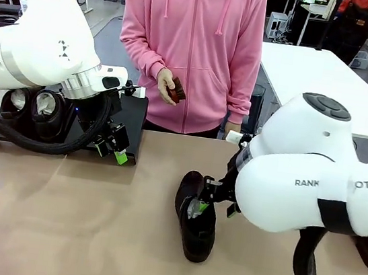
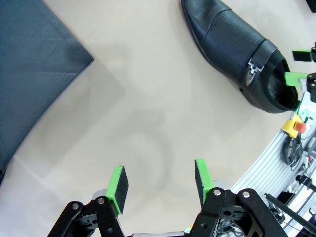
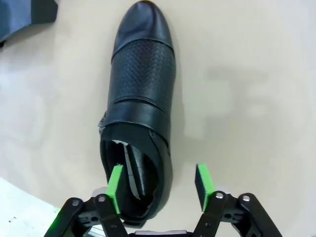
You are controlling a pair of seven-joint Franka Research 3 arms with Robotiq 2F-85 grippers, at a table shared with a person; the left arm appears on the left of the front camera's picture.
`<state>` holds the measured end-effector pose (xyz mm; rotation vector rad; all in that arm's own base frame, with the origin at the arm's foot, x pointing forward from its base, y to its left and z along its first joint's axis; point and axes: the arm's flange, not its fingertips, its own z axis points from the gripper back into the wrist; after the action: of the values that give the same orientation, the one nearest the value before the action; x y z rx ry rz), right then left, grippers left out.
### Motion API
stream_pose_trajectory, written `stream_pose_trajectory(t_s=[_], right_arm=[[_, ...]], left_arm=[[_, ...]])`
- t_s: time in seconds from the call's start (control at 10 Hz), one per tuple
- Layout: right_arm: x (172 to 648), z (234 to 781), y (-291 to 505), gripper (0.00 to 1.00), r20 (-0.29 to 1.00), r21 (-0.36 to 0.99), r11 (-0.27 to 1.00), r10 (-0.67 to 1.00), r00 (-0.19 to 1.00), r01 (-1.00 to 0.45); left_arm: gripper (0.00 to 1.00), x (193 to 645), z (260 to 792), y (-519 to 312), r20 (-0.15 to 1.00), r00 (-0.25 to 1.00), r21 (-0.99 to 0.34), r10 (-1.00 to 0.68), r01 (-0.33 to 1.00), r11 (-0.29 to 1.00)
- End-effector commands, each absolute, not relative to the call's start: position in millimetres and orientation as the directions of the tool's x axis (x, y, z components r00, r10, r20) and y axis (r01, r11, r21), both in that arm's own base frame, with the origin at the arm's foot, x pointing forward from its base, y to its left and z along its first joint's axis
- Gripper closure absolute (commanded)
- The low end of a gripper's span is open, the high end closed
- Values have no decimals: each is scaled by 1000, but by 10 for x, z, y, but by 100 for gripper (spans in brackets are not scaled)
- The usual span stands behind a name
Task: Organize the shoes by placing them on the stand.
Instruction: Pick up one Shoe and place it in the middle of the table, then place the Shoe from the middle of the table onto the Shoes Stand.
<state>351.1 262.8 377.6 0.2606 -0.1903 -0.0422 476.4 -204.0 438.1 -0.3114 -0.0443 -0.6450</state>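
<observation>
1. Far left: the stand (image 1: 135, 112) is a flat black platform at the table's (image 1: 56, 229) left edge. Two shoes sit on it side by side, one (image 1: 16, 103) further left, the other (image 1: 49, 109) next to it. The left arm and its cable partly cover both.
2. The left gripper (image 2: 159, 166) points down just off the stand's near right corner. Its jaws are wide apart with nothing between the green pads (image 2: 118, 183). Bare tabletop lies under them.
3. Centre, far side: a person in a pink hoodie (image 1: 196, 44) stands at the table edge. One hand (image 1: 166, 85) holds a small reddish-brown object (image 1: 176, 92) at waist height, clear of the table.
4. Right of centre: the third shoe (image 3: 143, 84) lies on the bare table, apart from the stand and not on it. It is upright on its sole with the toe toward the person and the heel opening toward the robot side.
5. The right gripper (image 3: 159, 168) is at that shoe's heel opening with its jaws spread. One pad is over the pale lining inside, the other outside the side wall. Gaps show on both sides, so there is no pinch and the shoe is not held.
</observation>
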Motion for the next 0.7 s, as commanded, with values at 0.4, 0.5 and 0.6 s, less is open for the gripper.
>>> stream_pose_trajectory(t_s=[0.4, 0.5, 0.6], right_arm=[[3511, 3776, 2628, 0, 182, 260, 965, -66, 981, 17], [3511, 3776, 2628, 0, 182, 260, 965, -66, 981, 17], [3511, 3776, 2628, 0, 182, 260, 965, -66, 981, 17]], left_arm=[[29, 4726, 4396, -2001, 134, 795, -266, -592, 604, 751], [29, 4726, 4396, -2001, 134, 795, -266, -592, 604, 751], [29, 4726, 4396, -2001, 134, 795, -266, -592, 604, 751]])
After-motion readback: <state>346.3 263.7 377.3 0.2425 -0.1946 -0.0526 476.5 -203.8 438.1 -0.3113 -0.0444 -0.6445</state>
